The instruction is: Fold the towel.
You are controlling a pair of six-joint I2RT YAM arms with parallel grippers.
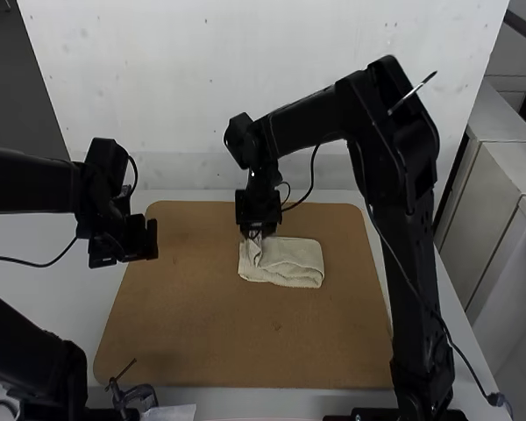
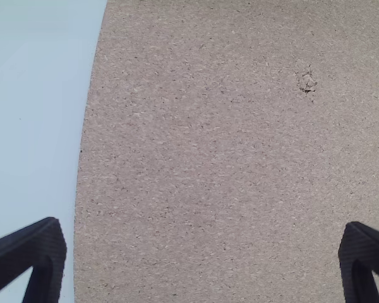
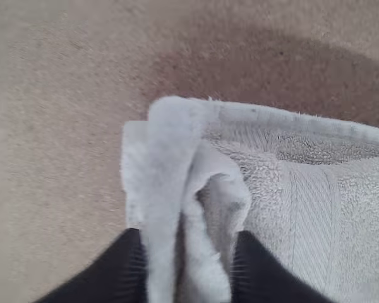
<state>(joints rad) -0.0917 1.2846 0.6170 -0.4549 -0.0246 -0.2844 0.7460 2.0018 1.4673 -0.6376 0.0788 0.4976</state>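
The off-white towel (image 1: 291, 261) lies folded into a small, rumpled bundle on the brown board. My right gripper (image 1: 259, 230) is over its far left corner in the high view. In the right wrist view, my right gripper (image 3: 186, 255) is shut on a raised, bunched part of the towel (image 3: 309, 208), with layers and a ribbed band beside it. My left gripper (image 1: 147, 240) hovers at the board's left side, apart from the towel. In the left wrist view, my left gripper (image 2: 202, 255) stands wide open above bare board.
The brown board (image 1: 202, 338) rests on a white table (image 1: 48, 281). A small dark clamp-like object (image 1: 138, 395) is at the near left edge, beside the left arm's base. A white wall rises behind the table.
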